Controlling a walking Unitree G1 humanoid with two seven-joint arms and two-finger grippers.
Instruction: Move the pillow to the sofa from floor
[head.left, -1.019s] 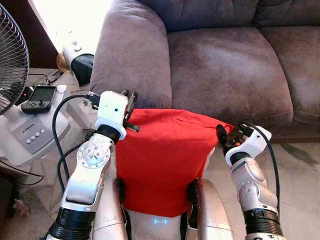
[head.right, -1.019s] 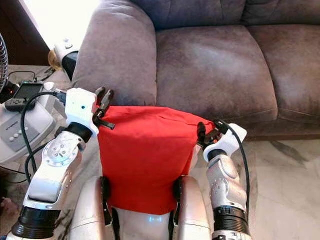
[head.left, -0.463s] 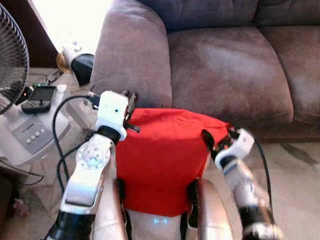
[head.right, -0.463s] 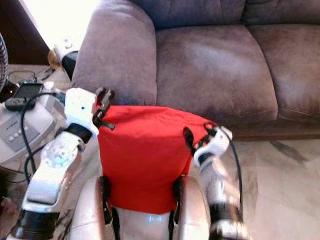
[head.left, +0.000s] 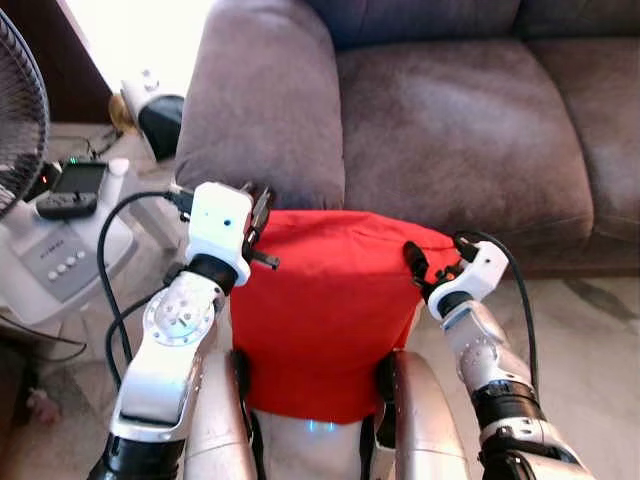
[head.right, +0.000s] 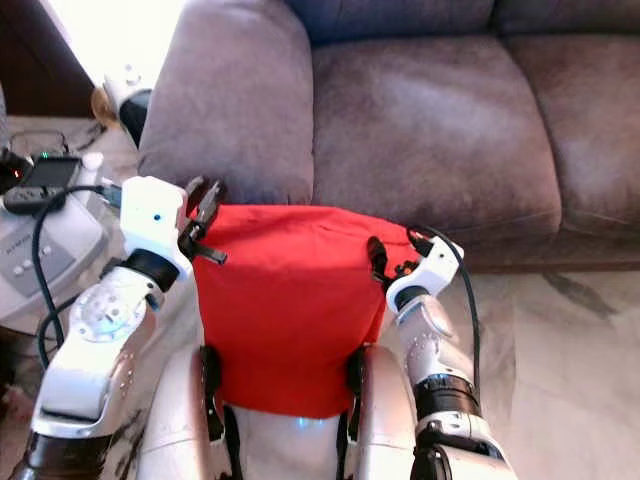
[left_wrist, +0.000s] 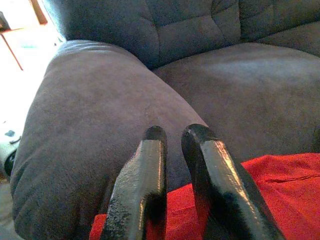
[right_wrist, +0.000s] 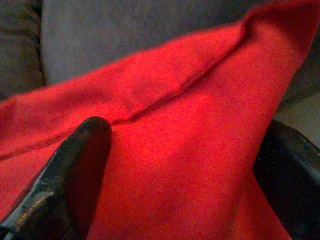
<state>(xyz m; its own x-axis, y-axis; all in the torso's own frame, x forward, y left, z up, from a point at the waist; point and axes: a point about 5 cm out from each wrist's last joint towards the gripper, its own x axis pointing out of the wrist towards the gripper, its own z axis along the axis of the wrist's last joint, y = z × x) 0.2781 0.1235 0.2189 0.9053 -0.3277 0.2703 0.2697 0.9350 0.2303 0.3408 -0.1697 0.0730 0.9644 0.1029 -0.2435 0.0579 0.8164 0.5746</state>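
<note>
Brown sofa (head.left: 440, 110) across the upper frame, armrest at upper centre-left, seat cushion to its right. Red pillow (head.left: 325, 315) at lower centre, off the floor, hanging against the robot's front, top edge just short of the armrest's front face.

Carrying step under way, by the look of it: pillow lifted, not yet on the seat. Next move likely a raise and a push forward and right, over the seat edge, then both grips let go. Worth watching the loose lower half, which may catch on the sofa front.

Left gripper (head.left: 258, 212) at the pillow's upper-left corner, fingers (left_wrist: 145, 185) nearly closed with a thin gap, red cloth beneath them; whether cloth is pinched between them, hard to tell. Right gripper (head.left: 425, 270) at the upper-right corner, spread wide around the pillow's corner, one finger (right_wrist: 75, 170) laid on the cloth, the other dark at the frame's edge.

Pillow's bottom edge visible between the robot's legs. Fan (head.left: 20, 120) cut off at the left edge. Small device (head.left: 72, 185) at left looks like a handheld game controller with a screen.
</note>
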